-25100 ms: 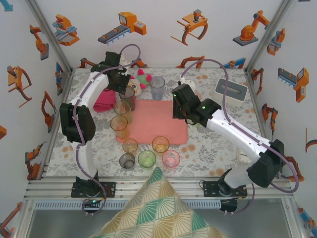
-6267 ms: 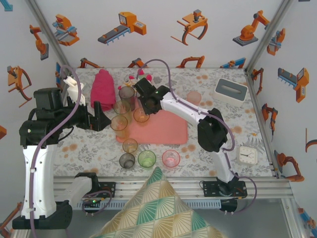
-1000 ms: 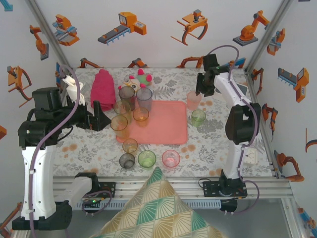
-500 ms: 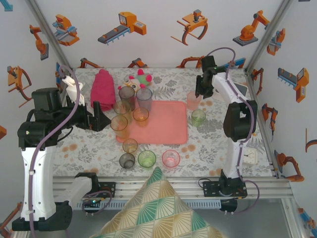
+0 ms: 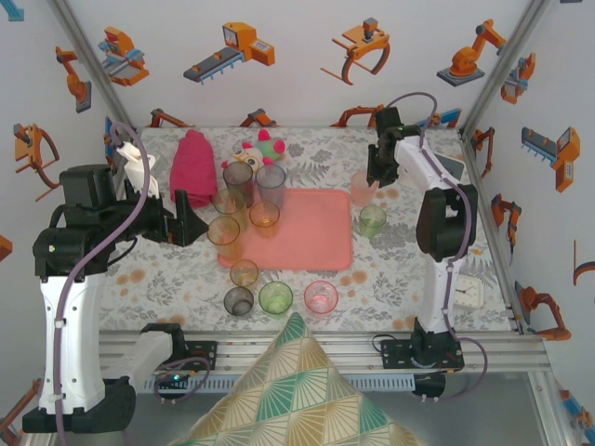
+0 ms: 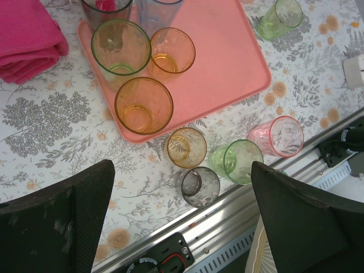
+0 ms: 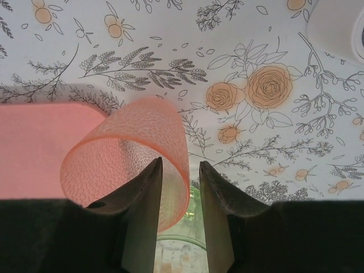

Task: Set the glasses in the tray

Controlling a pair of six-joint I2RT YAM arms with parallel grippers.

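This is a robot lab booth. Two robot arms [image 5: 70,307] are bolted to a metal rail [image 5: 297,358]. White walls [image 5: 297,102] with robot pictures [image 5: 232,51] close in a flowery table [image 5: 390,279].

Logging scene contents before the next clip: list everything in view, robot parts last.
tray: one, salmon pink, centre.
glasses on the tray: five; grey, bluish, greenish, orange, amber; left end.
glasses by the front edge: four; amber, grey, green, pink.
glasses right of the tray: two; pink, green.
towel: one, magenta, back left.
plush toy: one, pink and green, back centre.
box: one, pale grey, back right.
clock: one, white, front right.
cushion: one, green-patterned, before the table.
left gripper: open, left of the tray.
right gripper: jaws apart astride the far pink glass's wall.
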